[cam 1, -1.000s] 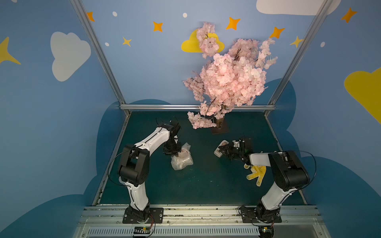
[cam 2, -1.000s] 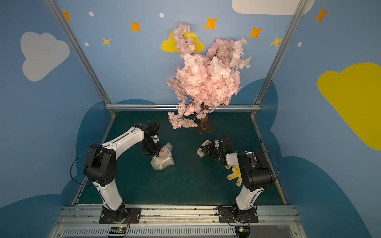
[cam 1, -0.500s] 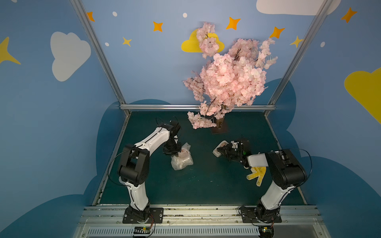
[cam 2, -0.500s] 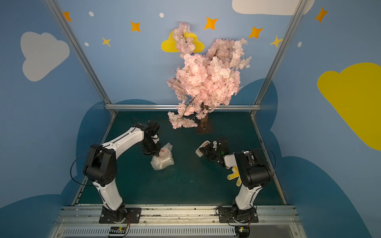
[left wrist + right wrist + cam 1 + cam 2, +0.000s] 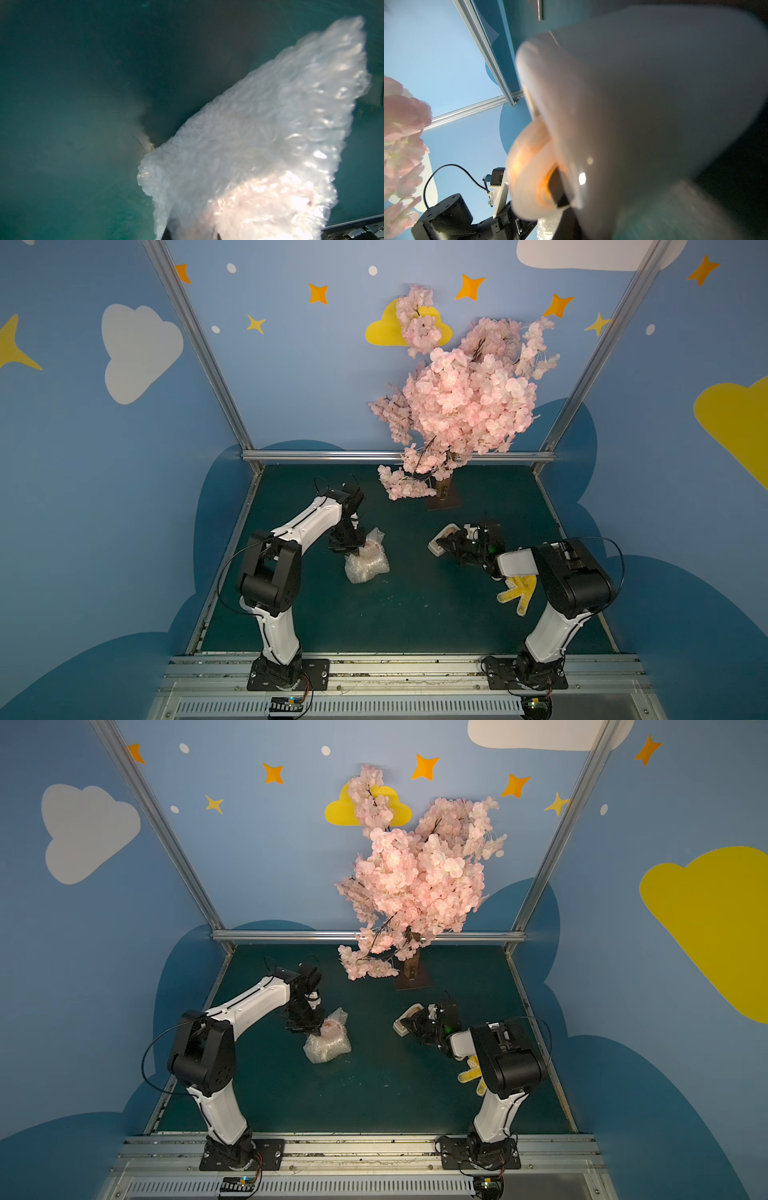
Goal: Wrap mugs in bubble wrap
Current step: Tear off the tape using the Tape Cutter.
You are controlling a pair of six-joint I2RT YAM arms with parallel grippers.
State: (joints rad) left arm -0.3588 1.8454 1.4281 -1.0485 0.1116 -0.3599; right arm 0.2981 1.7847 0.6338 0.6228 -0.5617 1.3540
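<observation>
Left fingers (image 5: pixel 351 546) are down on top of the wrapped bundle, closed narrow on a fold of bubble wrap (image 5: pixel 368 568). The right fingers (image 5: pixel 454 546) are clamped tight on the cream tape dispenser (image 5: pixel 441 540), and the right wrist view shows one dark finger against its amber tape roll (image 5: pixel 529 166). Big picture now: blue walls (image 5: pixel 104 489) painted with white and yellow clouds and orange stars, with silver metal posts (image 5: pixel 199 352) at the corners. Below lies the dark green worktop (image 5: pixel 415 614), matte and lightly specked. At the back stands a pink blossom tree (image 5: pixel 461 406) on a brown base (image 5: pixel 444 499). Left of centre sits the bundle, crinkled silvery bubbled plastic bunched around the mug (image 5: pixel 331 1028), which shows only as a pinkish-red glow through the top. Well apart to the right is the smooth, rounded dispenser; whether it touches the worktop I cannot tell. A yellow-and-white dotted glove (image 5: pixel 517 593) lies flat, partly under the right arm (image 5: pixel 573 572).
</observation>
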